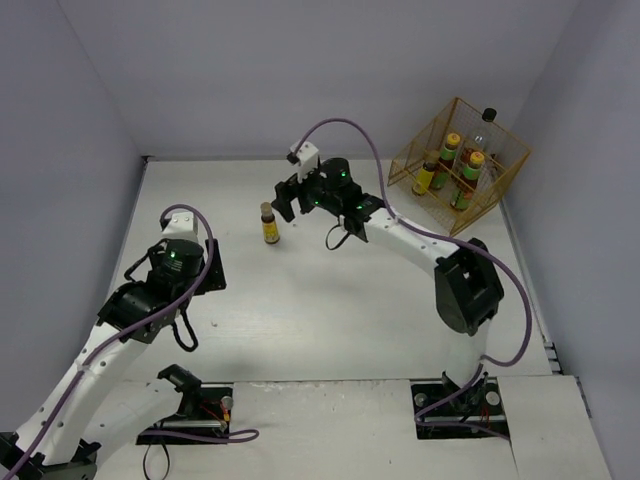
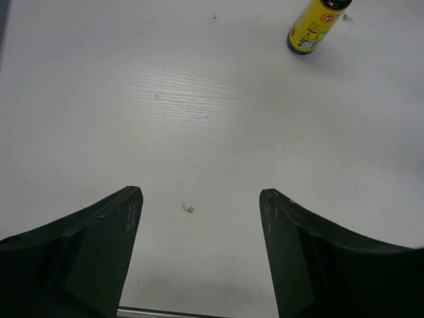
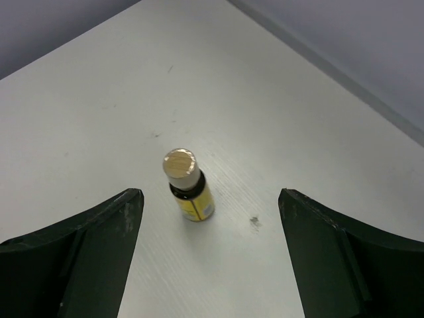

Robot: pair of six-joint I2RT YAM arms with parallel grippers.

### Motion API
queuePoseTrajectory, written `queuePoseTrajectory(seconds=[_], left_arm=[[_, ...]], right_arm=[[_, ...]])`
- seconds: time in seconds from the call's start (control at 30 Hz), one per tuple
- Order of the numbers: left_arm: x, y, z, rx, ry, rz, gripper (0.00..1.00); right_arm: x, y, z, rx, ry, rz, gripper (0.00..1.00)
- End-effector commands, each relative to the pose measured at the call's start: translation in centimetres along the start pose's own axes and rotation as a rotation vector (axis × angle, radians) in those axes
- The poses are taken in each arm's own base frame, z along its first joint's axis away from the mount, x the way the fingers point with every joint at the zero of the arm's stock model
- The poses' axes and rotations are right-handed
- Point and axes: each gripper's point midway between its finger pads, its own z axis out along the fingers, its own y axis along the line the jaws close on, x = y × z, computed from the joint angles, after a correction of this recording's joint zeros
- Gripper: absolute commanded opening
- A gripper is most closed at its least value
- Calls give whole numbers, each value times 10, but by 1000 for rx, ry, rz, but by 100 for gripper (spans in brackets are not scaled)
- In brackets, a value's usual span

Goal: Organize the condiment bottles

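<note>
On the table (image 1: 300,320), upright yellow-labelled bottle (image 1: 268,224)

1 brown yellow-labelled bottle (image 1: 268,224) upright alone (pale cap); 4 bottles (image 1: 472,165) in basket (image 1: 422,131)

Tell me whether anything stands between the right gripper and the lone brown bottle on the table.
Nothing visible does. The right gripper hangs open close to the brown bottle, which stands upright on the table, apart from both fingers.

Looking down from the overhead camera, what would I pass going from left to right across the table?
Left claw → lone brown bottle → right claw → wire basket holding the other bottles.
</note>
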Motion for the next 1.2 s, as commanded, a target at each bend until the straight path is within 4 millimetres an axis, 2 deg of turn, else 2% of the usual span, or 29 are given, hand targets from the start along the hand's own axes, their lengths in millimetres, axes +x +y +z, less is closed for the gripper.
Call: queuePoseTrajectory(seconds=[0.0,0.17,0.23,0.27,0.4,0.57,0.6,0.67,0.7,0.73,0.8,0.83,0.97,1.0,1.03,1.07,1.1,1.13,1.17], left_arm=[[-13,6,-13,-11,-32,-43,71],[-12,12,-21,-20,-34,-62,71],[-11,15,-25,-26,-32,-67,71],[-12,17,-27,-31,-36,-71,71],[-10,23,-32,-44,-40,-82,71],[-7,27,-35,-54,-41,-92,71],[-7,27,-35,-55,-40,-93,71],[-6,27,-35,-52,-39,-95,71],[-6,27,-34,-53,-38,-95,71],[-6,26,-34,-51,-38,-96,71],[-7,25,-33,-46,-40,-97,71],[-7,23,-32,-41,-37,-95,71],[-10,17,-29,-22,-43,-95,71],[-10,16,-29,-15,-44,-97,71],[-11,14,-28,-10,-47,-98,71],[-12,13,-27,-10,-47,-93,71],[-12,12,-26,-4,-47,-93,71],[-12,10,-24,1,-45,-90,71],[-12,8,-23,5,-46,-88,71]], right_arm=[[-38,30,23,-78,-121,-16,85],[-17,50,55,-117,-95,-3,84],[-10,52,63,-115,-88,1,83],[0,52,70,-114,-70,4,82],[9,53,83,-99,-67,0,77],[20,46,87,-60,-65,2,58],[24,45,86,-58,-59,0,49],[21,43,84,-41,-71,-5,38],[20,43,83,-36,-77,-6,31],[22,40,81,-26,-80,-8,19],[14,36,75,-3,-94,-12,5],[10,33,72,7,-100,-18,1],[-13,9,43,85,-134,-32,0],[-34,3,28,109,-172,-37,0],[-32,-3,19,128,-166,-42,0],[-37,-20,8,166,-173,-42,0],[-54,-29,-10,199,-199,-44,0],[-52,-40,-20,227,-191,-46,0],[-57,-62,-34,274,-198,-41,0]])
